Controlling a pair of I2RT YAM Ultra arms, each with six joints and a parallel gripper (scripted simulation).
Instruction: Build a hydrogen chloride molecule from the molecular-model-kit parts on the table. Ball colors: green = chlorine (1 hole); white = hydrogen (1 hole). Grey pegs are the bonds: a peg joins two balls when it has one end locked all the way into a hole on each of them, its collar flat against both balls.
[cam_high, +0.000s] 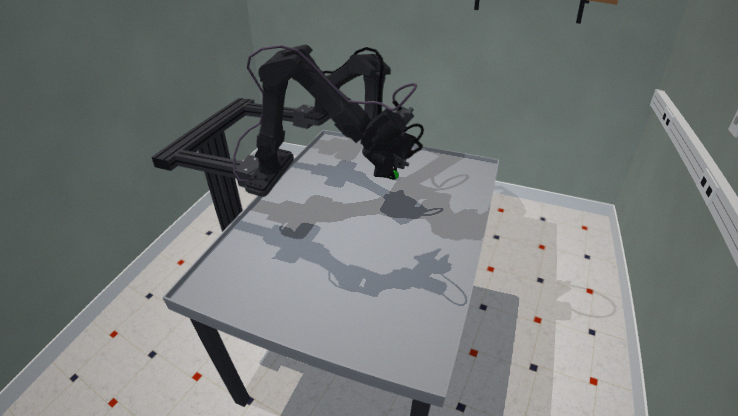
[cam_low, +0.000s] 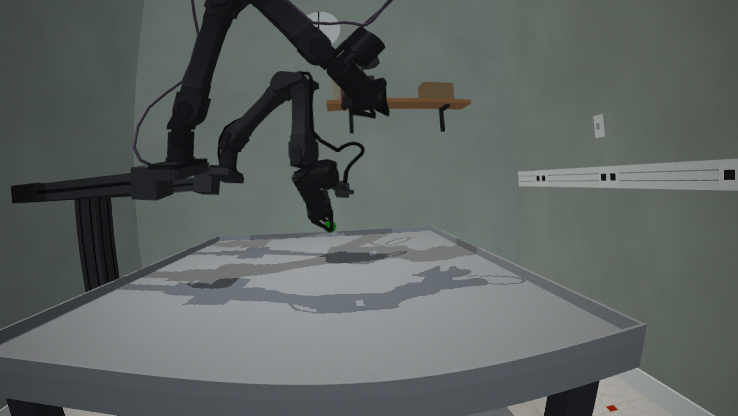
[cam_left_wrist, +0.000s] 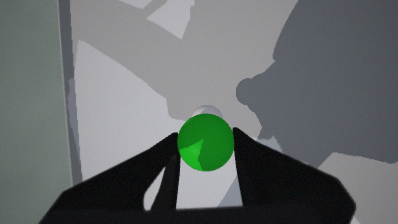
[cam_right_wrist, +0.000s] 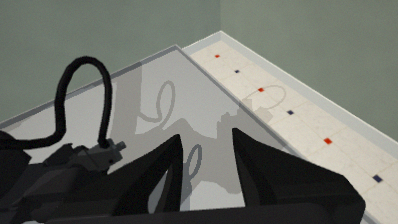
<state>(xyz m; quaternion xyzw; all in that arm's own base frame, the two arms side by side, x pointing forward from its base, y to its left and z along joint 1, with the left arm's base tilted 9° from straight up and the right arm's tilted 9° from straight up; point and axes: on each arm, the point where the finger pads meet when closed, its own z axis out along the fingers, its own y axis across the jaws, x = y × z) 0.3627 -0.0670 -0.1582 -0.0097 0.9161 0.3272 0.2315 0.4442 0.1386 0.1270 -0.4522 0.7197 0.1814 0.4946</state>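
Observation:
My left gripper (cam_low: 327, 225) (cam_left_wrist: 205, 138) is shut on the green ball (cam_high: 395, 174) (cam_low: 328, 225) (cam_left_wrist: 205, 145), low over the far part of the table (cam_high: 310, 310) (cam_low: 310, 356). A white ball (cam_left_wrist: 207, 110) shows just past the green one in the left wrist view, mostly hidden behind it. Any peg between the two balls is hidden, so I cannot tell how they are joined. My right gripper (cam_right_wrist: 206, 139) is open with nothing between its fingers. In the exterior view it hangs well above the table, higher than the left one.
A raised rim (cam_high: 175, 281) (cam_right_wrist: 176, 47) runs along the table edges. In the top view the two arms overlap at the wrists. The left arm's cable loop (cam_right_wrist: 107, 92) and camera (cam_right_wrist: 97, 154) show close at the left of the right wrist view. Arm shadows cross the table.

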